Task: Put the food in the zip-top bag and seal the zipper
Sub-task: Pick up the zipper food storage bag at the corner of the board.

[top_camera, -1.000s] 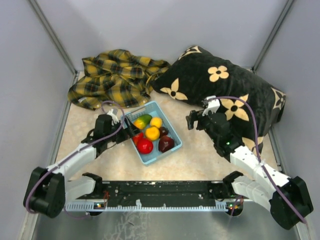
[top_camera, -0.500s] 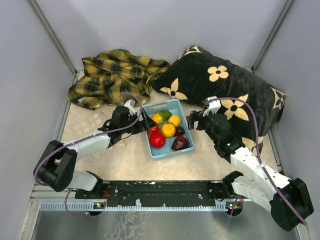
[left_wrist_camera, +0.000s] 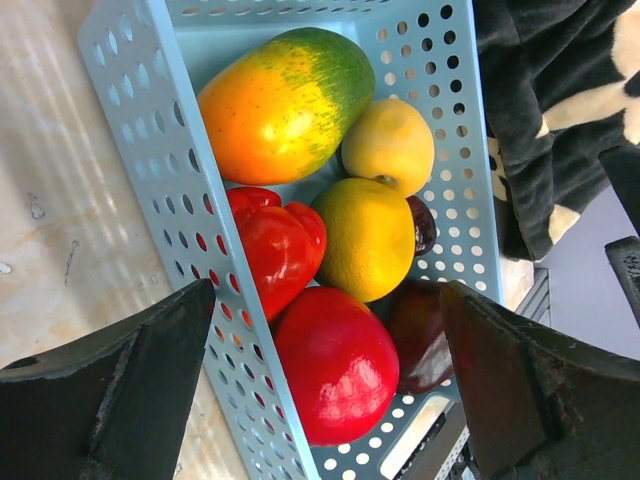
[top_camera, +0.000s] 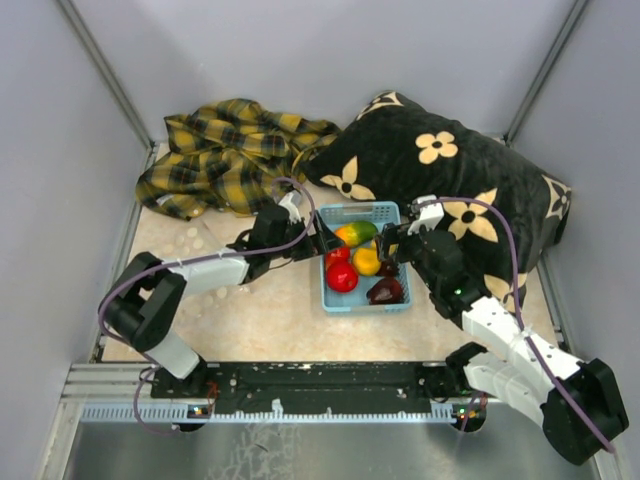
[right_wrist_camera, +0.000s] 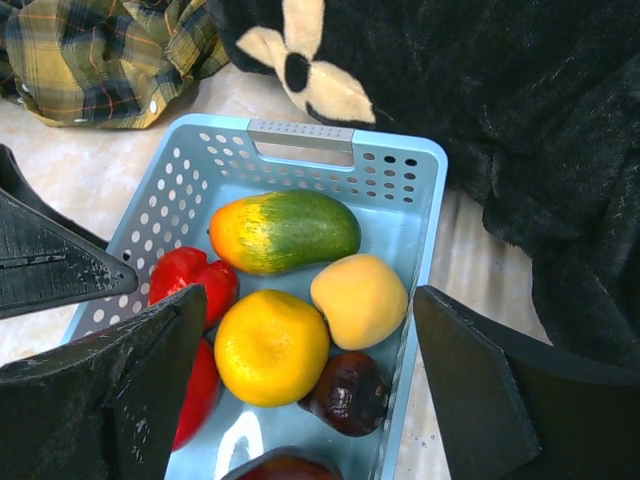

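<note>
Straddling the light-blue perforated plastic basket's (left_wrist_camera: pixel 150 150) wall, left gripper (left_wrist_camera: pixel 328 290) jaws apart. Right gripper (right_wrist_camera: pixel 310 293) equally wide, empty. Glossy toy fruits (right_wrist_camera: pixel 285 232) sit in the basket, mid-frame. Faint clear dotted zip-top bag (top_camera: pixel 195 240) lies centre-left. Risk: closing now would pinch wall, not fruit.

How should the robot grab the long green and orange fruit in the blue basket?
Probably from straight above, pinching across its narrow middle. The long fruit lies flat, crosswise near the handle wall of the basket, with its top uncovered. One long side has a gap by that wall; the other is tight against the yellow fruits.
</note>
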Tool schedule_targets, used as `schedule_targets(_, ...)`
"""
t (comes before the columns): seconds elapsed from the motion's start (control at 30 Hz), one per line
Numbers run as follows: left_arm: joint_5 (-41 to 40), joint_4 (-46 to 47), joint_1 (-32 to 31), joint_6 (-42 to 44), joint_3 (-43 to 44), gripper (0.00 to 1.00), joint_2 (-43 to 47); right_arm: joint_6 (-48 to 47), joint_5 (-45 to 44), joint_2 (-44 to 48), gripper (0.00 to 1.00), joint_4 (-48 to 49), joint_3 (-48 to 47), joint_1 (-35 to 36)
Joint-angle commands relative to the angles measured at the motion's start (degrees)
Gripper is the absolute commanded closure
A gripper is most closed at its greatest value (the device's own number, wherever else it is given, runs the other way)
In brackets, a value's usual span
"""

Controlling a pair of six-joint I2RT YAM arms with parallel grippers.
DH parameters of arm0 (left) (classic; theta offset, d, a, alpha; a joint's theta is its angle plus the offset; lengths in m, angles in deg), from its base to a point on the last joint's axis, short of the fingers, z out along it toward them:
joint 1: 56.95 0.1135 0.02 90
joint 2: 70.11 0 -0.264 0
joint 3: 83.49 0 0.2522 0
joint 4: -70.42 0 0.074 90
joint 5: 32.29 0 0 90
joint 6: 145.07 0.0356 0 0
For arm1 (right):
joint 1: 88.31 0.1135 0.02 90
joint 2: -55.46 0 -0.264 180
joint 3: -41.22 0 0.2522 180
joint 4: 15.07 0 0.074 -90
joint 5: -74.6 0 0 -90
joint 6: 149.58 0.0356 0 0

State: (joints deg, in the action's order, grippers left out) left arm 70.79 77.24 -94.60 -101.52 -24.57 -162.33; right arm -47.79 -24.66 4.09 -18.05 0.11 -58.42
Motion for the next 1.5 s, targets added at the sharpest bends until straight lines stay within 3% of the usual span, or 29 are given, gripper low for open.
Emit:
schedule_targets(0.0, -2.12, -2.12, -0.28, 2.33, 1.82, 0.01, 2.05, 0.51, -0.84, 1.21, 0.15, 2.99, -0.18, 0.26)
schedule_targets(0.33, -20.49, -24.59, -0.06, 11.06, 2.84, 0.01, 16.45, 0.86, 0.24, 0.04, 0.15, 3.51, -0.33, 0.24)
schedule_targets(0.53, -36.08, -46.33, 0.48, 9.90, 8.34, 0.01, 17.76, 0.86, 0.35, -0.21, 0.15, 3.53, -0.32, 0.25)
schedule_targets(0.77, -45.54, -58.67, 3.26, 8.03, 8.67, 0.01, 16.46, 0.86, 0.29, 0.22, 0.15, 3.58, -0.16, 0.26)
schedule_targets(0.97, -50.40, -62.36, 7.47, 7.08, 8.03, 0.01, 14.49, 0.96, 0.55, 0.12, 0.15, 3.41, -0.29, 0.26)
schedule_targets(1.3, -43.98, -48.43, 15.65, 11.63, 4.24, 0.04, 11.26, 0.95, 1.02, 0.15, 0.15, 3.44, -0.17, 0.26)
schedule_targets(1.47, -46.12, -48.05, 16.62, 12.61, 7.24, 0.10, 5.13, 0.87, 1.11, -0.65, 0.15, 2.92, -0.63, 0.26)
